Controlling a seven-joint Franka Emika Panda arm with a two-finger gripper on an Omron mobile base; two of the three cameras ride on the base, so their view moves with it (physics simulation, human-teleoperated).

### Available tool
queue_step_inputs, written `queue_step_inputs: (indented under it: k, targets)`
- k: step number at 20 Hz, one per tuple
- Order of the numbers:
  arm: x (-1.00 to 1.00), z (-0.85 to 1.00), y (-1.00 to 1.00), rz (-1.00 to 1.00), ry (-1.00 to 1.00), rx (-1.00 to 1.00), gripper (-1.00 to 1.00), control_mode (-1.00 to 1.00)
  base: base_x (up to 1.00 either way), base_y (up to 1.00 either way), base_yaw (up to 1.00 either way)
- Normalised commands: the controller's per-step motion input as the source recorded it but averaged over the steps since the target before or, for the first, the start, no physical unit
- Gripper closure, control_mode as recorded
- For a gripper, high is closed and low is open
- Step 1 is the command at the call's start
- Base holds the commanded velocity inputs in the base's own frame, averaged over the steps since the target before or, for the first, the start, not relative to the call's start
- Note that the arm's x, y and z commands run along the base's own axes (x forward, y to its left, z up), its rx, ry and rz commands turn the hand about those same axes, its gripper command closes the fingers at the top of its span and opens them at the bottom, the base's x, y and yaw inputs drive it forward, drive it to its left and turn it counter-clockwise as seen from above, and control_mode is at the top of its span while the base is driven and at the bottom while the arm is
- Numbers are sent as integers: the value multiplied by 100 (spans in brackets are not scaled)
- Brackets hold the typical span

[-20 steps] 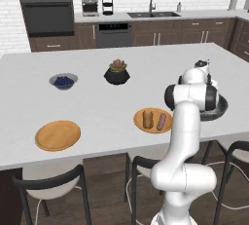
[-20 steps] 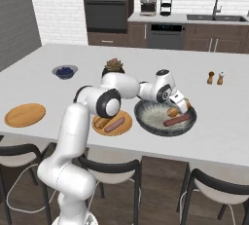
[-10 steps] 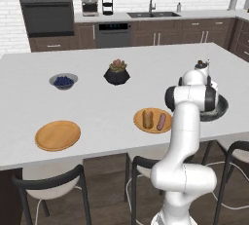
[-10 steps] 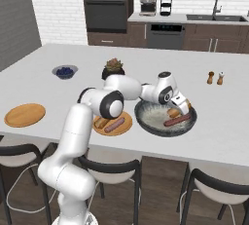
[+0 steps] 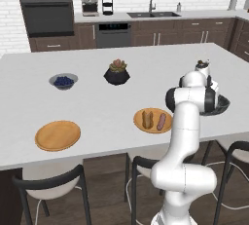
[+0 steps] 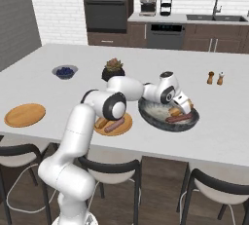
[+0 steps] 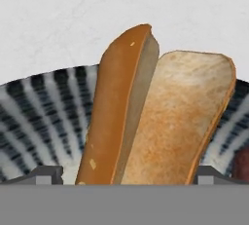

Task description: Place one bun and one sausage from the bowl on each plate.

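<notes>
One plate (image 5: 152, 121) near the arm carries a bun and a sausage; the far plate (image 5: 57, 135) lies bare. The claw (image 6: 183, 104) reaches into the bowl (image 6: 160, 117), fingers astride the remaining bun (image 7: 160, 121); whether it grips, I cannot tell. A sausage (image 6: 178, 118) waits beside.

The gripper (image 6: 184, 103) sits low inside the bowl (image 6: 151, 117), its fingers (image 7: 46, 174) either side of the bun (image 7: 160, 121), with the sausage (image 6: 179, 118) just beside and the rim around. Beyond the bowl stand the shakers (image 6: 215, 78); the near plate (image 6: 125, 124), already loaded, sits to its left. The far plate (image 5: 57, 135) lies bare, open counter (image 5: 97, 107) between, with pot (image 5: 116, 72) and berries (image 5: 63, 81) further back.
</notes>
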Motion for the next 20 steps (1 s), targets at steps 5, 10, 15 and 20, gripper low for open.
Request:
queue_step_inputs:
  k: [5,10,15,20]
  targets:
    - [-9,-9,4,0,0,0,100,-100,0,0,0]
    - [-6,-2,4,0,-2,0,100,-100,0,0,0]
    - [-3,0,8,0,-6,0,100,-100,0,0,0]
    - [-11,22,17,0,-4,-1,100,-100,0,0,0]
